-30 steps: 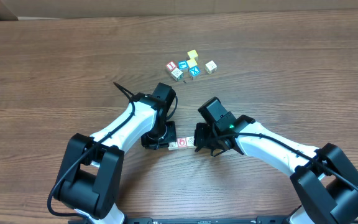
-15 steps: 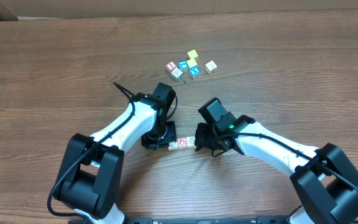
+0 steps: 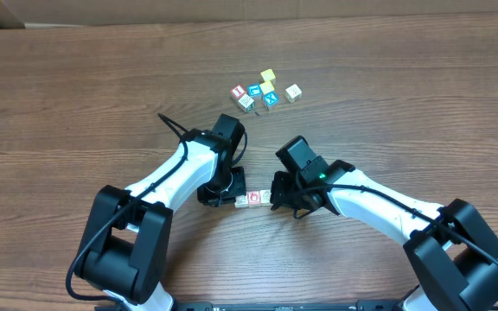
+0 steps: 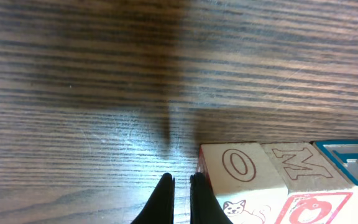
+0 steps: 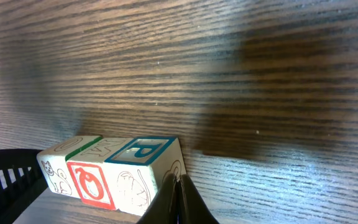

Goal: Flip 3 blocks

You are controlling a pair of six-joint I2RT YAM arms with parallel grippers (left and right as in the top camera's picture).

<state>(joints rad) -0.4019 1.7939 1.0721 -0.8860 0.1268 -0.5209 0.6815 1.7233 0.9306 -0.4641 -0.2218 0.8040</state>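
Overhead: left end effector [image 3: 234,196], right end effector [image 3: 277,200] clenched, flanking blocks [image 3: 253,199] row

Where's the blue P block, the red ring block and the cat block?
blue P block [image 5: 143,151]: right wrist view, top face.
red ring block [image 5: 91,184]: right wrist view, front face.
cat block [image 5: 53,173]: right wrist view, front face.

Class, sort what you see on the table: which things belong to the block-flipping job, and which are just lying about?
In the job: row of three blocks; left gripper and right gripper, both shut, one at each end.
Lying about: the far cluster of cubes, with yellow cubes and blue-faced cubes among them.
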